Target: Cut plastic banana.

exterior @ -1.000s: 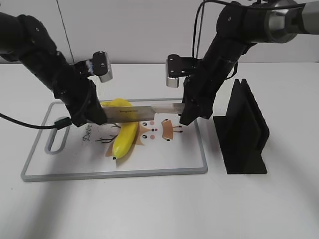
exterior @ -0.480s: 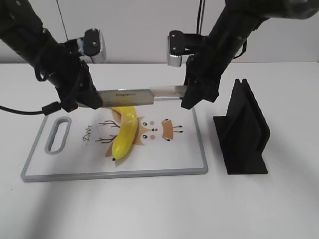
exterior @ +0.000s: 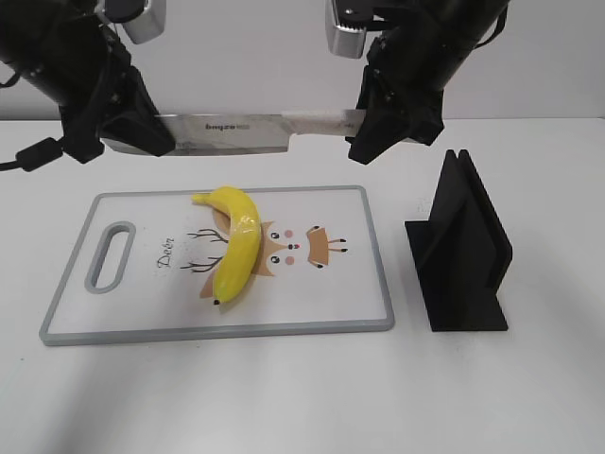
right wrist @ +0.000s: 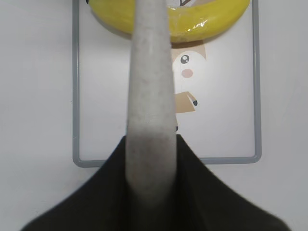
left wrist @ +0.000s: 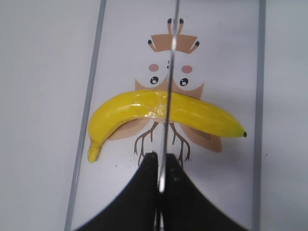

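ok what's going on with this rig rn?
Both arms hold one knife level above the cutting board: the left gripper has the blade end, the right gripper the handle end. The plastic banana lies on the board below, looking whole, with the blade lined up across its middle. A black stand sits to the right.

I read this as a robotics lab bench, not a kitchen: a bare white table (exterior: 284,397) against a plain white wall (exterior: 246,57). The toy-like cartoon cutting board (exterior: 359,284) and black knife stand (exterior: 463,251) look staged.
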Tool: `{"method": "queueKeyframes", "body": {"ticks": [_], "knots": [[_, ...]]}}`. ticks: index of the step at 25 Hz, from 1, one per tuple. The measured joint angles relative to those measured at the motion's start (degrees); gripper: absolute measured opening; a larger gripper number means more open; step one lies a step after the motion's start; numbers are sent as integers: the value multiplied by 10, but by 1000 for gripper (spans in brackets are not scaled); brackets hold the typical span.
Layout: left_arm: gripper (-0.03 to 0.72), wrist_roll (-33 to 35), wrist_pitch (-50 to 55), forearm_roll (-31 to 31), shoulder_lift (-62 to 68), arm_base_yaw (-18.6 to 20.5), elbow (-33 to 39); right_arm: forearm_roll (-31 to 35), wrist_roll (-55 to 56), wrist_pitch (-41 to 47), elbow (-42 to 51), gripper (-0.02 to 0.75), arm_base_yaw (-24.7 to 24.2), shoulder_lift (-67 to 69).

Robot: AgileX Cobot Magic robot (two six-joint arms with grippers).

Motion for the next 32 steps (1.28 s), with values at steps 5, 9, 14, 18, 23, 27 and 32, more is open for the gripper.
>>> {"method": "queueKeyframes", "body": {"ticks": [5, 9, 14, 18, 23, 27, 32], "knots": [[-1, -1, -8, 0, -1, -1, 0, -1, 1, 0, -1, 173, 0, 0], [235, -5, -29, -23, -2, 1, 0, -9, 9, 4, -1, 170, 0, 0], [605, -8, -66, -50, -3, 1, 0, -16, 12, 6, -1, 170, -1, 0], [608, -90, -103, -33, -24, 1, 0, -26, 99, 22, -25, 170, -1, 0], [607, -379, -155, 108, -69, 2, 0, -79, 358, 24, -100, 170, -1, 0], [605, -634, -119, 268, -95, 2, -16, -100, 449, 24, -138, 170, -1, -1], [600, -820, 37, 400, -100, 6, -50, -101, 535, 25, -141, 170, -1, -18]]}}
